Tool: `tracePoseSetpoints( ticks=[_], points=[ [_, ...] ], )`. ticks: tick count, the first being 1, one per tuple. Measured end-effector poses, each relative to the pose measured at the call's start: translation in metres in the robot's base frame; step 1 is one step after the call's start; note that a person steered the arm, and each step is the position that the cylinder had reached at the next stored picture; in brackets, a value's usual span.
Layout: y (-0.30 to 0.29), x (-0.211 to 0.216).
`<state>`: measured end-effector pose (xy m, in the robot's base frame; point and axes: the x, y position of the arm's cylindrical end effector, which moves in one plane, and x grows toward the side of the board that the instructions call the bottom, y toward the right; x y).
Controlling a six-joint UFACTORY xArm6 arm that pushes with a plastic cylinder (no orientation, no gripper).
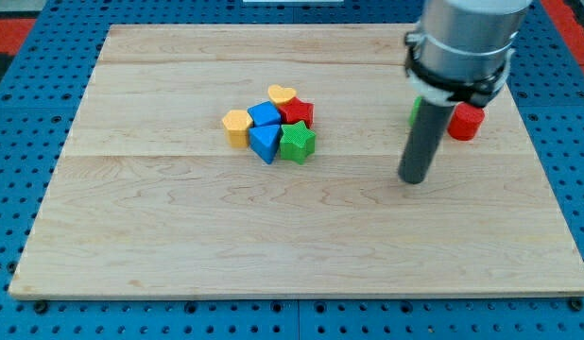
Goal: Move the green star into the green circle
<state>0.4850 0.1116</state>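
Note:
The green star (pixel 297 143) lies on the wooden board (pixel 179 246) at the right end of a tight cluster of blocks near the middle. The green circle (pixel 417 110) is at the view's right, mostly hidden behind the rod; only a green sliver shows. My tip (pixel 414 178) rests on the board well to the right of the green star and just below the green circle. It touches no block.
The cluster also holds a yellow heart (pixel 282 94), a red block (pixel 300 113), a blue block (pixel 265 115), a blue triangle (pixel 265 143) and a yellow block (pixel 237 126). A red cylinder (pixel 466 122) stands to the right of the rod.

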Motion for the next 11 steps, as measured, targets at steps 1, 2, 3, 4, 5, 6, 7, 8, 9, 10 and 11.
tracePoseSetpoints(
  ticks=[1,2,3,4,5,6,7,8,9,10,11],
  points=[
    [-0.053,0.001],
    [-0.08,0.001],
    [-0.112,0.001],
    [-0.119,-0.017],
    [-0.116,-0.038],
    [-0.153,-0.043],
    [-0.149,-0.062],
    [-0.094,-0.065],
    [-0.042,-0.065],
    [0.004,-0.065],
    [0.004,-0.059]
  ],
)
